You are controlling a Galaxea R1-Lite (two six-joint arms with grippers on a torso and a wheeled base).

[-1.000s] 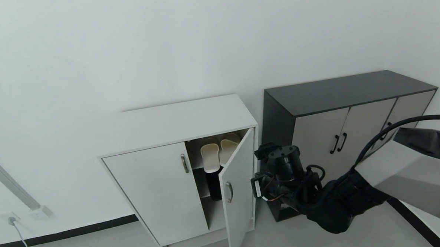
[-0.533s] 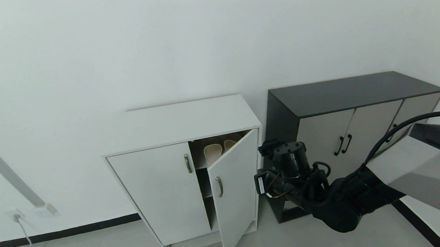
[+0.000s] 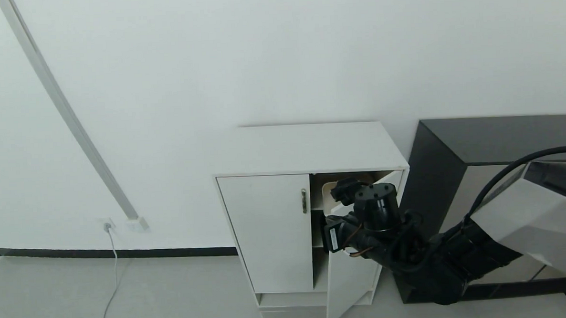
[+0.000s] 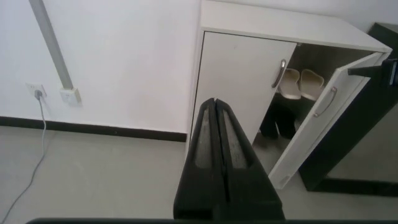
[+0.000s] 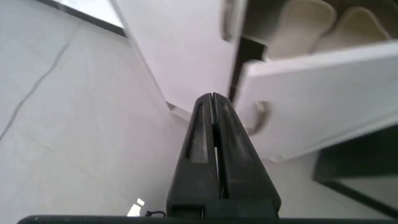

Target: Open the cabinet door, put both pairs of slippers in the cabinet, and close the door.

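Observation:
The white cabinet (image 3: 306,148) stands against the wall, its left door (image 3: 267,231) closed and its right door (image 3: 350,275) ajar. My right arm (image 3: 381,221) is in front of that door's outer face. In the right wrist view my right gripper (image 5: 213,98) is shut and empty, close to the ajar door (image 5: 323,99) near its handle (image 5: 261,115). Cream slippers (image 5: 305,25) lie on the upper shelf. My left gripper (image 4: 214,102) is shut and empty, farther back from the cabinet (image 4: 236,74). Beyond it I see cream slippers (image 4: 300,81) above dark slippers (image 4: 280,121).
A black cabinet (image 3: 454,142) stands right beside the white one on the right. A wall socket with a trailing cable (image 3: 108,228) and a slanted conduit (image 3: 66,111) are on the left. Grey floor (image 3: 126,299) lies open in front and to the left.
The head view has shifted, so the cabinet now sits farther right. The right door has swung a little further closed, with my right arm following it.

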